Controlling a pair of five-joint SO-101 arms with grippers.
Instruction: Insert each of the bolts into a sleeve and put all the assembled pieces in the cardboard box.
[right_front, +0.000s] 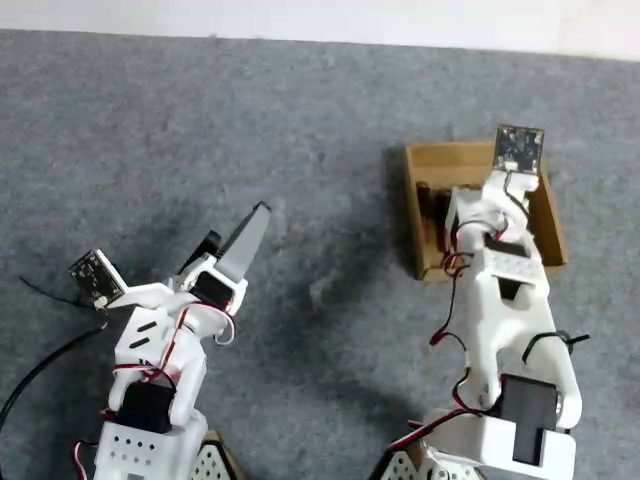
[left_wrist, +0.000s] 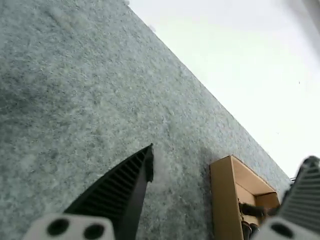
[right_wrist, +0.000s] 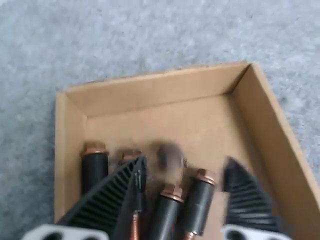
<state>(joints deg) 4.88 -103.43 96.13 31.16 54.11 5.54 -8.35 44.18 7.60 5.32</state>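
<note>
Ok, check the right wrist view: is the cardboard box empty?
No, several black sleeves with copper bolts in them lie inside the cardboard box.

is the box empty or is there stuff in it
Not empty. Several black sleeves with copper bolt heads lie inside the box.

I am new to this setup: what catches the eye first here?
The cardboard box, on the right of the grey mat, holds several black sleeves with copper bolts, and the right tool hangs open just above them. The left tool is open and empty over bare mat.
</note>
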